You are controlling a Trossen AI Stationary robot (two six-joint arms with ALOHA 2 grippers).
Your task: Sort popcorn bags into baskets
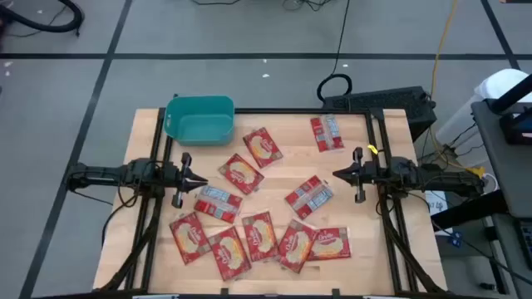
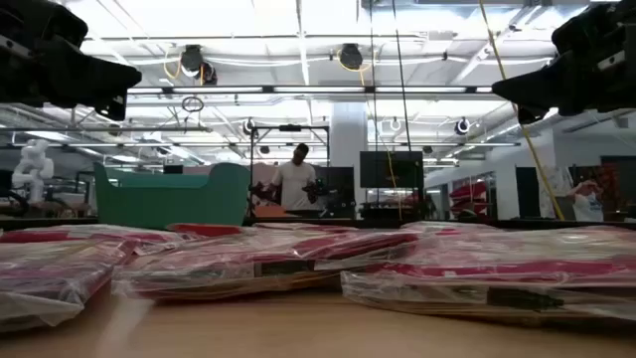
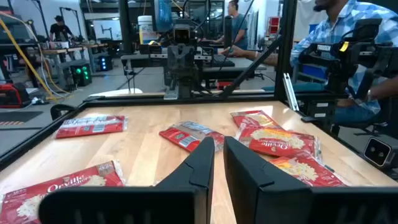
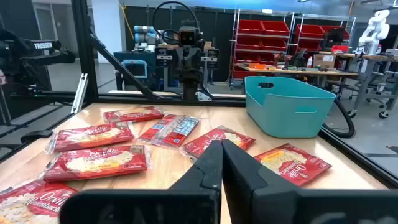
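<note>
Several red popcorn bags lie flat on the wooden table, most in a loose cluster across its middle and near side (image 1: 258, 235), and one lies apart at the far right (image 1: 326, 133). Three bags show silvery-grey backs (image 1: 218, 202). The teal basket (image 1: 199, 119) stands at the far left with nothing showing inside it (image 4: 292, 106). My left gripper (image 1: 202, 180) hovers level at the left, pointing toward the table's middle, its fingers (image 3: 218, 146) a narrow slit apart on nothing. My right gripper (image 1: 337, 175) hovers opposite it at the right, shut on nothing (image 4: 220, 149).
Black frame rails run along the table's left and right sides (image 1: 158, 208). Bare wood shows between the basket and the far-right bag (image 1: 283, 124). A dark device stands beyond the far edge (image 1: 378, 104). People sit and stand in the room behind (image 2: 295, 181).
</note>
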